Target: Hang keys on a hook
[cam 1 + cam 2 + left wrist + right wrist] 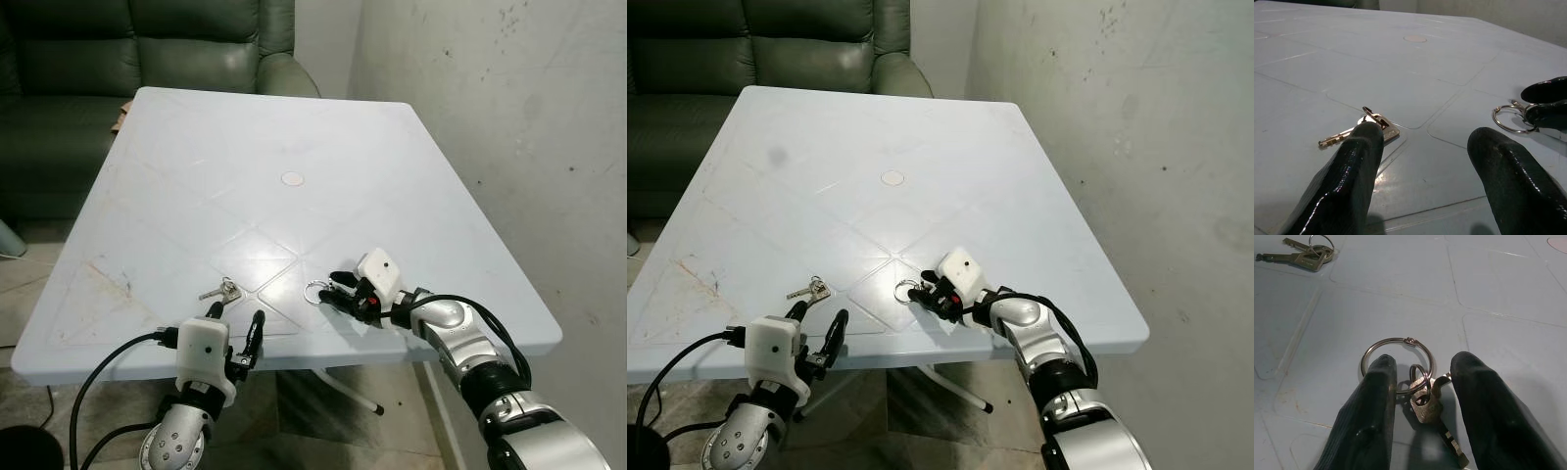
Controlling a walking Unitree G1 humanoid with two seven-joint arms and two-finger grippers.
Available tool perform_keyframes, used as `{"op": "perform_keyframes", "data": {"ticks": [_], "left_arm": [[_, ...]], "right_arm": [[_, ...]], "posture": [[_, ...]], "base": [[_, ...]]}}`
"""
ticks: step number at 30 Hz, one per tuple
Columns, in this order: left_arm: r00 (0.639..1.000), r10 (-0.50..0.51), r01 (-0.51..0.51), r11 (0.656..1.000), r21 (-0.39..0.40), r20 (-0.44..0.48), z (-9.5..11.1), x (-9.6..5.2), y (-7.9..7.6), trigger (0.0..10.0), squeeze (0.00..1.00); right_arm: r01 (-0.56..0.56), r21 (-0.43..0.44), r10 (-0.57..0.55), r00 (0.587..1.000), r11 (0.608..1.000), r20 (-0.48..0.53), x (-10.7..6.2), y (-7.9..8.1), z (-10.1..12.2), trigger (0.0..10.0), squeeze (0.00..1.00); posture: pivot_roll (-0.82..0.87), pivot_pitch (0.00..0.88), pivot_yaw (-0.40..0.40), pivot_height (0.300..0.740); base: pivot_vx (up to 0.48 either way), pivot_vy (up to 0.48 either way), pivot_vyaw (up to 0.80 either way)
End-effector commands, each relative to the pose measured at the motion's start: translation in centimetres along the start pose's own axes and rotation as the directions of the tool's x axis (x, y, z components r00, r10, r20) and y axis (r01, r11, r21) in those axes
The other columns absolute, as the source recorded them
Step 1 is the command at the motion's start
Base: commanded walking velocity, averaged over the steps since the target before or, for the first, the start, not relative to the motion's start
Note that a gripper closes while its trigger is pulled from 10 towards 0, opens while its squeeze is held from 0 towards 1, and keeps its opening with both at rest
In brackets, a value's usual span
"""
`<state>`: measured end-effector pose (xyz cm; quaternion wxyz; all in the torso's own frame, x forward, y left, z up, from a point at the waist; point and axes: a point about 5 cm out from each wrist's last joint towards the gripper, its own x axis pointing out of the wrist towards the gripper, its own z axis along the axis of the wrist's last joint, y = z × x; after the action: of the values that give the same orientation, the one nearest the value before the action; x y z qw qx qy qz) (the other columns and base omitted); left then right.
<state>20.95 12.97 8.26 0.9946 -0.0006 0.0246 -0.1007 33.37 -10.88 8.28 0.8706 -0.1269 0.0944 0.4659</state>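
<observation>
Pale blue plastic surface [294,127]: R tool [1422,377] released, straddling silver key ring w/ brass key [1420,391]; L tool [1422,147] released, 2nd keys [1364,129] at 11 o'clock.

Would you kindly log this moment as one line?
right tool: open, astride ringed key | left tool: open, near loose keys | table

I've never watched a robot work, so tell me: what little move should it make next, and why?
Probably close the right end effector. Its open fingers already straddle the key ring lying flat on the table, so pinching should grip it. The left end effector hovers open near the other keys.
</observation>
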Motion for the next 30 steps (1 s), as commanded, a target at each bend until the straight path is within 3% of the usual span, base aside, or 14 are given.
{"op": "perform_keyframes", "data": {"ticks": [1,2,4,6,25,30], "left_arm": [[1.0,0.009,-0.009,1.0,0.01,0.004,0.3,0.0,0.1,10.0,0.0],[1.0,0.01,-0.01,1.0,0.011,0.004,0.3,0.0,0.1,10.0,0.0],[1.0,0.01,-0.01,1.0,0.012,0.004,0.3,0.0,0.1,10.0,0.0],[1.0,0.01,-0.01,1.0,0.014,0.004,0.3,0.0,0.1,10.0,0.0],[1.0,0.02,-0.02,1.0,0.021,0.005,0.4,0.0,0.2,10.0,0.0],[0.999,0.04,-0.04,0.999,0.014,0.011,0.4,0.1,0.4,10.0,0.0]], "right_arm": [[-0.012,-0.02,0.012,1.0,1.0,-0.004,-0.2,-0.5,0.3,4.0,0.0],[-0.017,-0.021,0.017,1.0,1.0,-0.006,-0.2,-0.5,0.3,2.1,0.0],[-0.015,-0.023,0.015,1.0,1.0,-0.006,-0.3,-0.6,0.4,2.0,0.0],[-0.016,-0.024,0.016,1.0,1.0,-0.007,-0.3,-0.6,0.4,0.0,0.0],[-0.032,-0.027,0.031,1.0,0.999,-0.003,-0.3,-0.5,0.4,0.0,0.0],[0.043,0.062,-0.049,0.993,0.997,0.111,-0.3,-0.9,1.2,0.0,0.0]], "posture": [[0.02,0.058,-0.098,0.732],[0.02,0.058,-0.098,0.732],[0.02,0.058,-0.098,0.732],[0.02,0.058,-0.098,0.732],[0.02,0.056,-0.1,0.732],[0.03,0.05,-0.101,0.732]], "base": [[0.0,0.0,0.0],[0.0,0.0,0.0],[0.0,0.0,0.0],[0.0,0.0,0.0],[0.0,0.0,0.0],[0.0,0.0,0.0]]}}
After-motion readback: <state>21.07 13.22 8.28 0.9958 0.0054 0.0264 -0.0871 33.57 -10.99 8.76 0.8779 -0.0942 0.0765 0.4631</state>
